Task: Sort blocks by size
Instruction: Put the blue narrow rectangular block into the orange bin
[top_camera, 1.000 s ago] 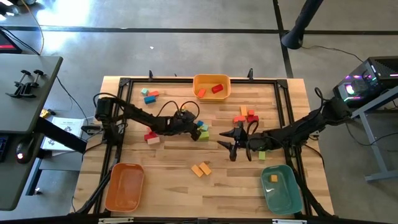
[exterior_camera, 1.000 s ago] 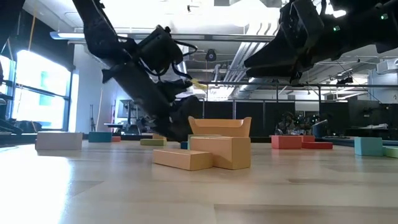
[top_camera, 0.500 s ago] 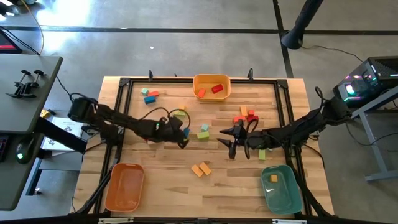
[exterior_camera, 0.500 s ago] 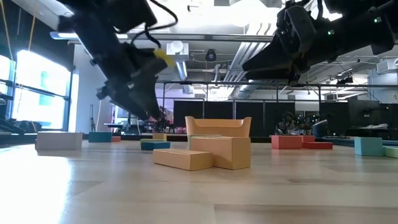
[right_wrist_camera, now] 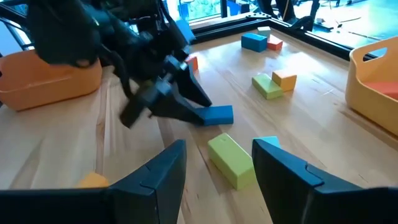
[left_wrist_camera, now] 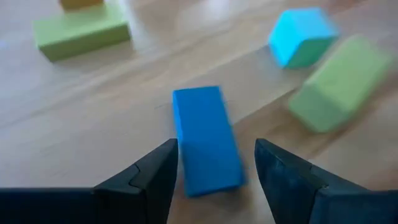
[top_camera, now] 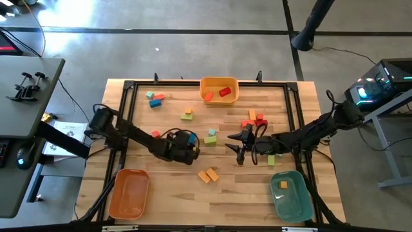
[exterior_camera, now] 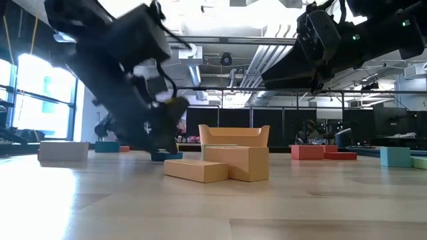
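With its fingers spread wide on either side of the blue bar (left_wrist_camera: 206, 140), the left gripper (top_camera: 188, 147) is sitting low at mid-table, apparently lining up to grasp that bar lengthwise; nothing is being held yet. The right gripper (top_camera: 239, 147) is hovering to the right, open and empty, likely waiting. Remaining blocks are lying scattered; a green block (left_wrist_camera: 336, 82) and a teal cube (left_wrist_camera: 303, 36) are resting near the bar, so clearance is looking tight.
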Motion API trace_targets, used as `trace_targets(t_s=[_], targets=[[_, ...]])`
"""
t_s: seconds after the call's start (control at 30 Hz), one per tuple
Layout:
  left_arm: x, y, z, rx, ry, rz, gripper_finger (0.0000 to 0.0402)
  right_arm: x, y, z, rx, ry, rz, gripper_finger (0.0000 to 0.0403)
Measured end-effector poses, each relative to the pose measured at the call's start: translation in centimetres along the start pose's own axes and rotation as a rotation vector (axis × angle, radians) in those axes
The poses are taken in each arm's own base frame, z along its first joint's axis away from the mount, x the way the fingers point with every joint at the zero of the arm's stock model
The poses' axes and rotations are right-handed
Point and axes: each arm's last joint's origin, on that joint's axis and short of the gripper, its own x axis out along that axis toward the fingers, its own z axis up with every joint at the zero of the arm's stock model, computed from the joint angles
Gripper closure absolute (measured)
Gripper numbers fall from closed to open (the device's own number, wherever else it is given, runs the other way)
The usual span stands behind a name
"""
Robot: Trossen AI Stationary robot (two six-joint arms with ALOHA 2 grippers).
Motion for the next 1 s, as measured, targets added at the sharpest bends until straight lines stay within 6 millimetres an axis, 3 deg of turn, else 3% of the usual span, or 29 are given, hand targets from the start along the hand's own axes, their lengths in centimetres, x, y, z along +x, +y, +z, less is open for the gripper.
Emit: trace_targets(t_s=[0.27,0.47,0.53,0.7,0.87,1.0], targets=[[1.5,0.1,-0.6,0.003,0.013,0.028,0.0204,0.0,0.0,0.0,-0.008,0.001,0.001,0.0222],[0.2,0.9,0.1,0.105,0.072,0.043,0.0308,0.0,0.0,0.0,-0.028,0.003,0.000,0.0222],[-0.8,0.8,0.7,0.175,0.097,0.000,0.0315,0.0,0.0,0.0,-0.028,0.004,0.000,0.0222],[-5.5,-0.7,3.0,0.369,0.050,-0.203,0.0315,0.0,0.0,0.0,-0.028,0.003,0.001,0.0222],[-13.4,-3.4,3.9,0.633,0.101,-0.495,0.0315,0.0,0.0,0.0,-0.069,0.000,0.001,0.0222],[-18.9,-3.8,3.6,0.559,0.277,-0.416,0.0315,0.0,0.0,0.1,-0.089,-0.007,0.003,0.0222]])
